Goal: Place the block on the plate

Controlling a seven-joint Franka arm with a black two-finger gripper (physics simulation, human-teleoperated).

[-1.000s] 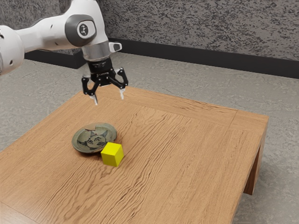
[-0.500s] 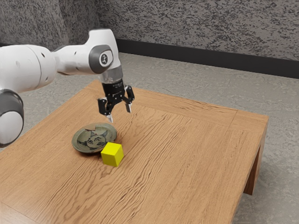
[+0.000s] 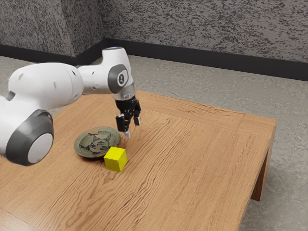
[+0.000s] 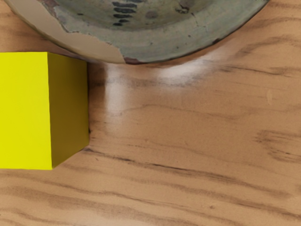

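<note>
Black end effector (image 3: 132, 128) (fingers apart) points steeply downward.

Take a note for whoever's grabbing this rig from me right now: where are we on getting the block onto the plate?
Gripper: open and empty, above the table, near the plate and block.
Yellow block: on the table, right beside the plate's rim; I can't tell whether they touch.
Plate: face up on the table, no block on it.
Done: nothing grasped or placed yet.
Left: line up over the block, grip it, lift it clear of the rim, set it on the plate, release.
</note>
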